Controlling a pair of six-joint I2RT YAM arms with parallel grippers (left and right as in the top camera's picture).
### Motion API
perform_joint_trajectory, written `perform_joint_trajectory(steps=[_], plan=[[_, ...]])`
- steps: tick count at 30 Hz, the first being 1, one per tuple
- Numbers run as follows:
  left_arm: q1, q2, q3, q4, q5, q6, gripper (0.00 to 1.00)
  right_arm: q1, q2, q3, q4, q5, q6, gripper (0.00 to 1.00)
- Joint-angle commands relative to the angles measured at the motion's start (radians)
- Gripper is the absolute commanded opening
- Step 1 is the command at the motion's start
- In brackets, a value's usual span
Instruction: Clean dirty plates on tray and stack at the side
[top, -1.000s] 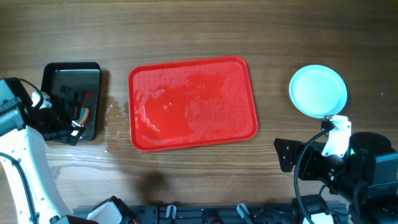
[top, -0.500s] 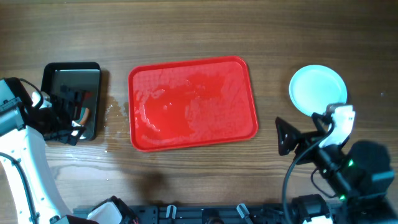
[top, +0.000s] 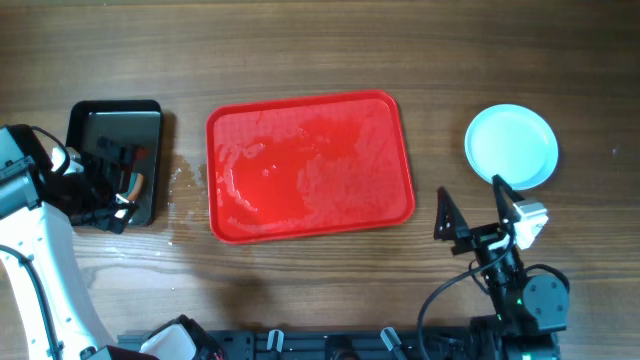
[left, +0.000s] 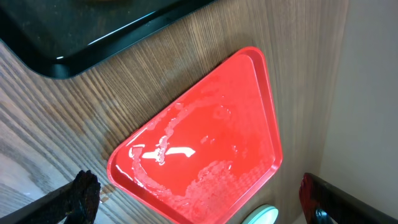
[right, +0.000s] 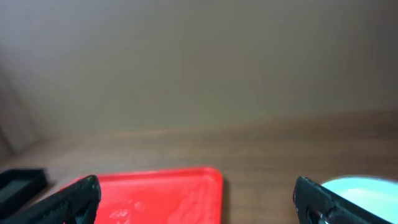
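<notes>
The red tray (top: 310, 165) lies mid-table, wet and streaked with foam, with no plate on it. It also shows in the left wrist view (left: 205, 143) and the right wrist view (right: 155, 193). A pale mint-white plate (top: 511, 146) sits to the tray's right, clean on top; I cannot tell how many are stacked under it. Its edge shows in the left wrist view (left: 264, 216) and the right wrist view (right: 367, 186). My left gripper (top: 118, 185) (left: 199, 208) is open and empty over the black pan. My right gripper (top: 472, 215) (right: 199, 202) is open and empty, below the plate near the front edge.
A black rectangular pan (top: 85, 125) stands at the far left, also in the left wrist view (left: 74, 37). Water is spilled on the wood (top: 185, 180) between the pan and the tray. The right arm's base (top: 530, 300) sits at the front right.
The right arm has moved forward toward the plate and its gripper has come down a little and tilted up. The left arm, tray and plate have not moved.
</notes>
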Motion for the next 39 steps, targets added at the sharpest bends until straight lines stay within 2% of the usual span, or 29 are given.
perform_joint_trajectory(steps=[1, 5, 9, 20, 39], plan=[[0.003, -0.007, 0.008, 0.000, 0.011, 0.004, 1.00, -0.087, -0.022, -0.098, 0.113, 0.013, 0.079, 1.00], [0.003, -0.007, 0.008, 0.000, 0.011, 0.004, 1.00, -0.158, -0.022, -0.103, 0.093, 0.018, 0.101, 1.00], [0.003, -0.007, 0.008, -0.001, 0.011, 0.004, 1.00, -0.220, -0.022, -0.103, 0.055, 0.017, 0.044, 1.00], [0.003, -0.007, 0.008, -0.001, 0.011, 0.004, 1.00, -0.235, -0.022, -0.103, 0.017, 0.029, -0.300, 1.00], [0.003, -0.007, 0.008, -0.001, 0.011, 0.004, 1.00, -0.235, -0.021, -0.103, 0.018, 0.029, -0.308, 1.00]])
